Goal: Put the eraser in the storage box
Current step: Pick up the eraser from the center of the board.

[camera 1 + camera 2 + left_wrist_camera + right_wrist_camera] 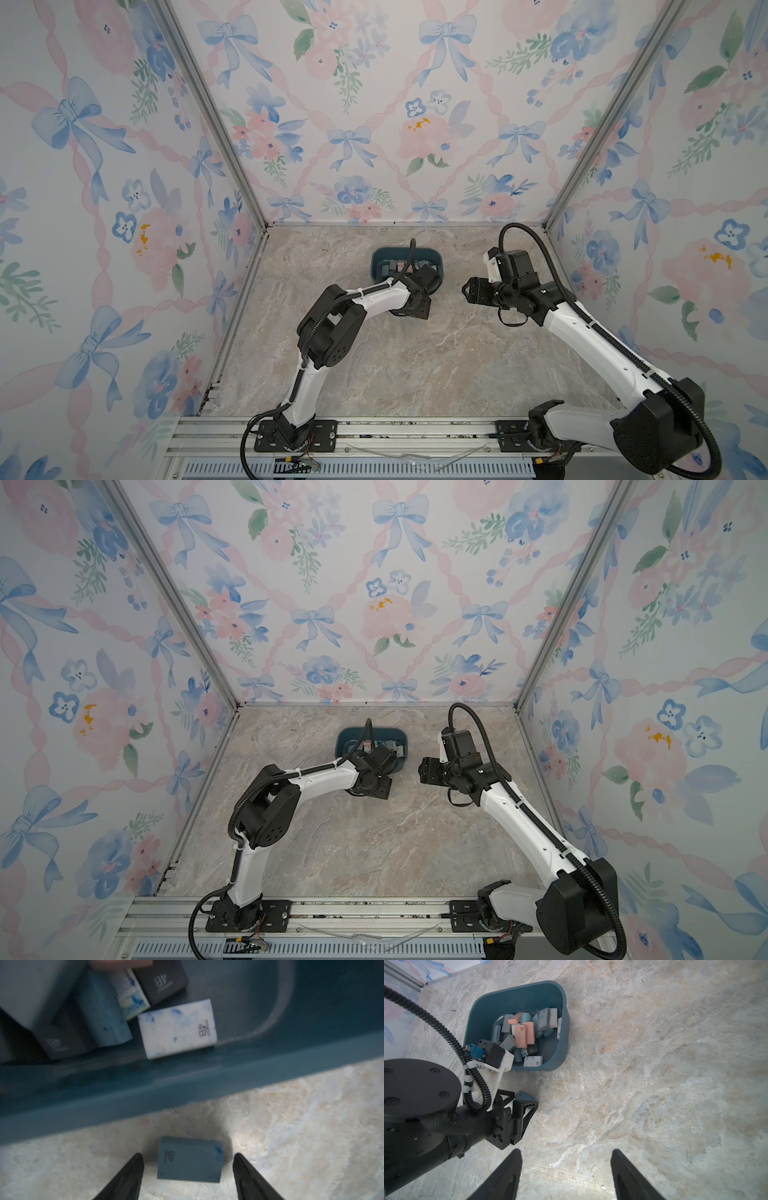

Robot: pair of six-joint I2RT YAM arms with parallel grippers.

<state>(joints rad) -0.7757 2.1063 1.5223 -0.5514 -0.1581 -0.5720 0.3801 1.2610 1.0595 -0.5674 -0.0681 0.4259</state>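
The left end effector [188, 1154] sits low over the marbled tabletop [654, 1084], its jaws spread. The eraser [190, 1159], a blue-grey block stamped 4B, lies flat between them with a gap showing on each side, so nothing is pinched. It rests on the tabletop just outside the storage box [187, 1088], beside the wall nearest the arms' bases and not inside. In both top views the left arm's wrist covers part of the box [390, 249] [353, 730]. Inside is a pile of erasers [523, 1034] (grey, blue, pink, black and white), with a white one speckled blue [177, 1028] against that same wall. Right of the box, apart from it, the right end effector [566, 1151] hangs over bare tabletop with its jaws spread and nothing between them.
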